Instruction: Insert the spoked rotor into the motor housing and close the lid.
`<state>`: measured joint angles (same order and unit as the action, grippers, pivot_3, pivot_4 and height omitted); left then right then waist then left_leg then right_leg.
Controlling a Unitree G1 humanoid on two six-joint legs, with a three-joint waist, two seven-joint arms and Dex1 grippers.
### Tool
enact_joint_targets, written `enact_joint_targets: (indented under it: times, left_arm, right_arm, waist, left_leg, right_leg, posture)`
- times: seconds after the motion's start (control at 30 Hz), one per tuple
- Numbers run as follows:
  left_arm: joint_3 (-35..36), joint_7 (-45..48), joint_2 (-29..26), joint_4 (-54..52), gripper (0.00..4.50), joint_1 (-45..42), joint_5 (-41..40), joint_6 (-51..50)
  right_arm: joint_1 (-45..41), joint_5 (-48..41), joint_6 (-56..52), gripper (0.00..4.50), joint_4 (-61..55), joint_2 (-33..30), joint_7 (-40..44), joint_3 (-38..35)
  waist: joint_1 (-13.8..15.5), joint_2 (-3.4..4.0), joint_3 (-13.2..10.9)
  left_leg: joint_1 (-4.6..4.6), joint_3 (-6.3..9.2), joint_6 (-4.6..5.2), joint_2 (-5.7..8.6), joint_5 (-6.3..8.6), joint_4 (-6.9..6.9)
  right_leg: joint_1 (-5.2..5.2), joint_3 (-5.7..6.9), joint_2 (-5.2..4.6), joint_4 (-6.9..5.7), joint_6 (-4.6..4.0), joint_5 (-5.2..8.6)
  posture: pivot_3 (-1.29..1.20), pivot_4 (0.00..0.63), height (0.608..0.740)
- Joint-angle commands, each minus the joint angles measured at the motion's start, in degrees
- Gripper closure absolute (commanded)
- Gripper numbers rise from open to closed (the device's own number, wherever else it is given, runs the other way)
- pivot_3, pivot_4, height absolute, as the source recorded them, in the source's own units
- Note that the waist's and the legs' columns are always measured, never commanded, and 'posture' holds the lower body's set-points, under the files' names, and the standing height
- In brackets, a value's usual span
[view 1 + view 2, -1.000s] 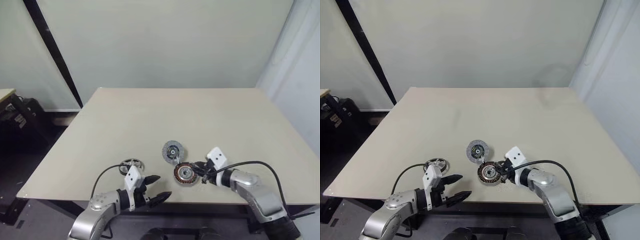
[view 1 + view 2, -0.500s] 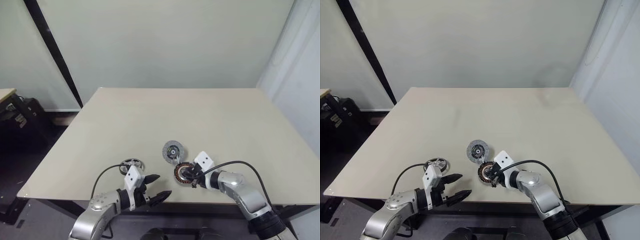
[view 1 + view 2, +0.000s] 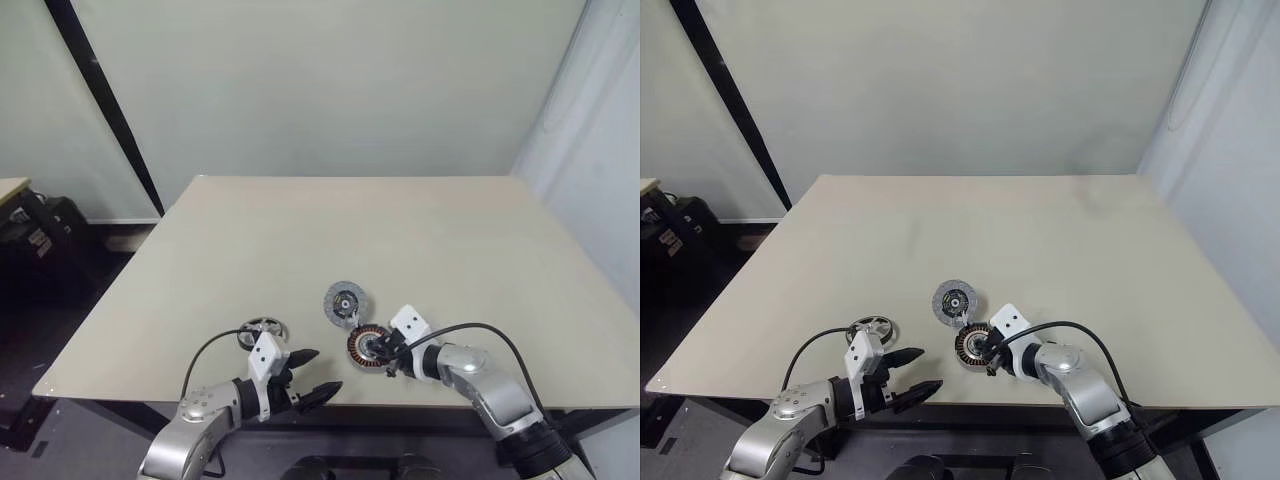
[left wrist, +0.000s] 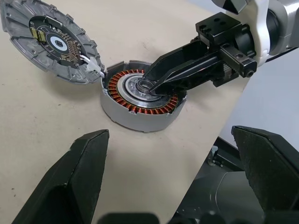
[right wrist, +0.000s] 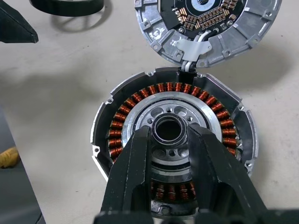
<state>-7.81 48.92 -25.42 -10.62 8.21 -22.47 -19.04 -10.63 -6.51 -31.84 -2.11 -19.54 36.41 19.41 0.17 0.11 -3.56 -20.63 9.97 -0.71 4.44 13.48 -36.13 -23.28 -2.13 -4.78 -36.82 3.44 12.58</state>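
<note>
Compared with one second ago, the right end effector has come inward and lower: its fingers now reach over the housing, while before they were at the housing's right edge. Its white wrist block also sits closer to the housing. Housing, lid, rotor and left end effector are where they were.

With the housing as landmark: it lies flat on the counter near the front edge, open, with the copper windings visible around the silver centre. The right fingers pass over the windings on the side nearest that arm, and their tips stand close on either side of the small raised ring at the centre of the housing. The jaws are narrowly parted around this ring; I cannot tell if they really press it. Nothing is lifted.

The lid lies just behind the housing, a little to its left, with its inner side up; white wires join it to the rim of the housing, and the two edges touch or nearly touch.

The rotor rests on the counter well to the left of the housing, apart from it.

The left end effector hovers at the front counter edge, left of the housing and just in front of the rotor, with its jaws wide apart and holding nothing.
</note>
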Motion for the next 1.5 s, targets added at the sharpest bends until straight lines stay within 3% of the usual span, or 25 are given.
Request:
enact_joint_targets:
  times: [0.03, 0.37, 0.67, 0.77, 0.87, 1.13, 1.5]
  left_arm:
    - [0.2, 0.2, 0.1, -0.8, 0.00, -0.7, 0.0, 1.2]
    - [0.0, 0.1, 0.2, -0.9, 0.00, -0.7, 0.2, 1.3]
    - [-0.2, -0.2, 0.2, -1.0, 0.00, -0.6, 0.5, 1.2]
    - [-0.1, -0.2, 0.2, -1.1, 0.00, -0.5, 0.5, 1.2]
    - [0.0, -0.2, 0.3, -1.1, 0.00, -0.5, 0.5, 1.2]
    - [-0.1, -0.2, 0.5, -1.0, 0.00, -0.9, 0.6, 1.1]
    - [0.2, -0.3, 0.3, -1.5, 0.00, -0.1, 0.9, 0.8]
  right_arm:
    - [-1.0, 0.9, 1.5, 3.70, -0.1, 0.0, -0.3, -0.4]
    - [-1.0, 1.6, 1.7, 3.70, 0.9, 0.1, -0.1, -0.3]
    - [-0.6, -1.0, -0.2, 0.69, -3.0, 0.9, 0.2, -2.4]
    - [-0.6, -3.0, -2.6, 0.69, -6.0, 0.9, 0.5, -3.5]
    - [-1.0, -2.7, -3.6, 1.40, -7.2, 0.4, 0.0, -3.5]
    - [-3.0, -0.1, -4.8, 4.31, -5.5, 0.4, -1.3, -1.2]
    - [-4.3, 2.3, -1.4, 4.45, 2.7, 2.9, -2.4, 1.4]
  waist:
    - [0.0, 0.00, 0.0]
    - [0.0, 0.00, 0.0]
    - [0.0, 0.00, 0.0]
    - [0.0, 0.00, 0.0]
    - [0.0, 0.00, 0.0]
    - [0.0, 0.00, 0.0]
    - [0.0, 0.00, 0.0]
  left_leg:
    - [0.00, 0.00, 0.00, 0.00, 0.00, 0.00]
    - [0.04, -0.02, 0.00, 0.00, 0.00, -0.03]
    - [0.02, -0.02, 0.00, 0.00, -0.01, -0.04]
    - [0.02, 0.00, 0.00, -0.01, 0.00, -0.03]
    - [0.02, 0.01, 0.00, -0.01, 0.00, -0.02]
    - [0.02, -0.02, 0.00, -0.01, 0.00, -0.03]
    - [0.04, -0.02, 0.00, 0.02, 0.00, -0.01]
  right_leg:
    - [0.00, 0.00, 0.00, 0.00, 0.00, 0.00]
    - [0.04, 0.00, 0.01, -0.01, 0.00, 0.00]
    - [0.03, -0.02, 0.01, -0.01, 0.00, -0.01]
    - [0.01, -0.01, 0.01, -0.02, 0.01, -0.01]
    - [0.01, 0.00, 0.01, -0.02, 0.01, -0.01]
    - [0.01, 0.00, 0.01, -0.02, 0.01, -0.01]
    - [0.01, -0.01, 0.02, -0.03, 0.02, -0.04]
  posture:
    - [0.00, 0.000, 0.740]
    - [0.00, 0.000, 0.740]
    - [0.00, 0.000, 0.740]
    - [0.00, 0.000, 0.740]
    - [0.00, 0.000, 0.740]
    - [0.00, 0.000, 0.740]
    - [0.00, 0.000, 0.740]
